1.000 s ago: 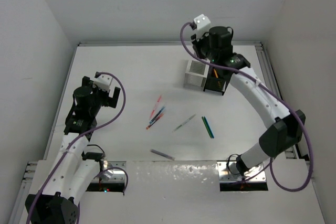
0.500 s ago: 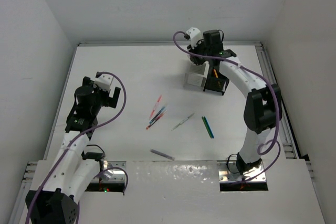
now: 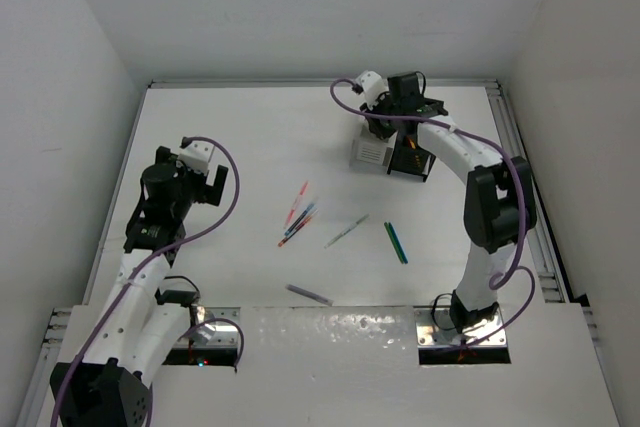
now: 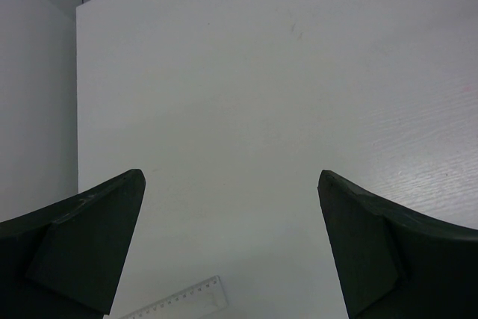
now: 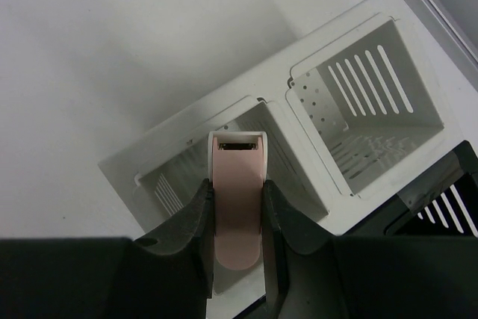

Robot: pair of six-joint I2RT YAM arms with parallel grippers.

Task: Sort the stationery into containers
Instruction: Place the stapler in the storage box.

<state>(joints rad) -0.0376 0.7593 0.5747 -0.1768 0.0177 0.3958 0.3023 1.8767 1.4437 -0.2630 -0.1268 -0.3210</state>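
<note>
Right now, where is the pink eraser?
In the right wrist view, the pink eraser is gripped in the right end effector, above the white container.

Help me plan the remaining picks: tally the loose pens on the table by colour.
Red pens: 2
Blue pen: 1
Grey pens: 2
Green pen: 1
Total: 6; the red and blue ones overlap, so that count is approximate.

I'm seeing the table [image 4: 261, 72] showing a matt white face with faint wood grain. The white box [image 5: 299, 155] is looking like smooth matt plastic. The pink eraser [image 5: 237, 218] is reading as smooth and dull. The right gripper [image 5: 237, 184] is showing matt dark plastic fingers [image 5: 196, 218].
</note>
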